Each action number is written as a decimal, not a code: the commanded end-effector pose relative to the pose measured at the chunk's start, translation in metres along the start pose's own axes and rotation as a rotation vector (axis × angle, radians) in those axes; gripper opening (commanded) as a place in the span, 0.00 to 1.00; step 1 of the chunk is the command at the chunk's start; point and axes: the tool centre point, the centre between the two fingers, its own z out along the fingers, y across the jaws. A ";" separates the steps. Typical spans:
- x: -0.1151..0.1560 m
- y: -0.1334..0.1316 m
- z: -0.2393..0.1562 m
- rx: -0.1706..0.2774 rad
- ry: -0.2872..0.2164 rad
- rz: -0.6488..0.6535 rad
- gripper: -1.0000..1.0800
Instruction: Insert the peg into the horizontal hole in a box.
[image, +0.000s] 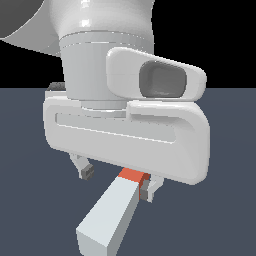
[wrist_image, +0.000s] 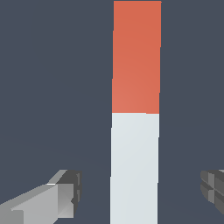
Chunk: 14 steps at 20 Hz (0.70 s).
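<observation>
peg (wrist_image: 134, 131) between open pincer (wrist_image: 142, 194) fingers (wrist_image: 61, 197)

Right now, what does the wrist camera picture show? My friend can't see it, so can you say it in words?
A long square peg lies on a dark grey floor, one part red and the other pale grey-white. The open gripper sits over the pale part, with one grey finger on each side, not touching it.

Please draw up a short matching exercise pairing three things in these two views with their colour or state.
Things:
1. far end of the peg
2. near part of the peg
3. gripper

Descriptions:
A. pale grey-white
B. open, one finger on each side of the bar, neither touching it
C. red

Pairs: 1-C, 2-A, 3-B
</observation>
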 end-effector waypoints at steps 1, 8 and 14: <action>-0.005 0.000 0.004 -0.001 0.002 0.018 0.96; -0.004 0.000 0.012 0.000 0.001 0.014 0.96; -0.004 -0.001 0.040 0.000 0.002 0.017 0.96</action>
